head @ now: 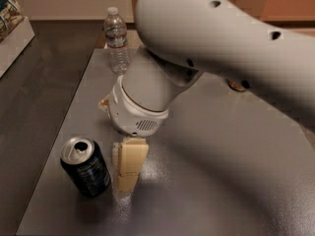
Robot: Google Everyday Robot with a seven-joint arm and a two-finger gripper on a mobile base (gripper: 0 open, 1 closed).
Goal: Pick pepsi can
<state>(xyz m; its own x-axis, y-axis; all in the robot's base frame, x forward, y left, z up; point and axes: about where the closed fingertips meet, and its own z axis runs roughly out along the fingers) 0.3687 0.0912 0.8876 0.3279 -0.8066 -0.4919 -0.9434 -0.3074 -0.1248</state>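
- We thought the job was at the reaching step. The pincer [129, 167] was down by the can [86, 167], but the can was not picked up yet.
- The can stood upright on the table [221, 181], near the front edge and close to one side edge. Its silver top faced up.
- The pincer was just beside the can, level with the can's body. They were so close that we could not tell if they touched.
- We could not tell how far open the pincer was. It had no hold of the can, and we saw nothing else in it.
- We thought the next move called for sliding the pincer sideways until the can sat in the middle of it. Then it would close on the can's round body. It should go slowly, since a bump from the side could tip the can or push it toward the table's edge.
- The arm [206, 38] was big and pale and stretched across the top of the view. Its round wrist [138, 107] pointed down at the table. The pincer hung straight below the wrist, with its tip well above the table top.
- A water bottle [117, 41] stood far back on the table, well apart from the can.
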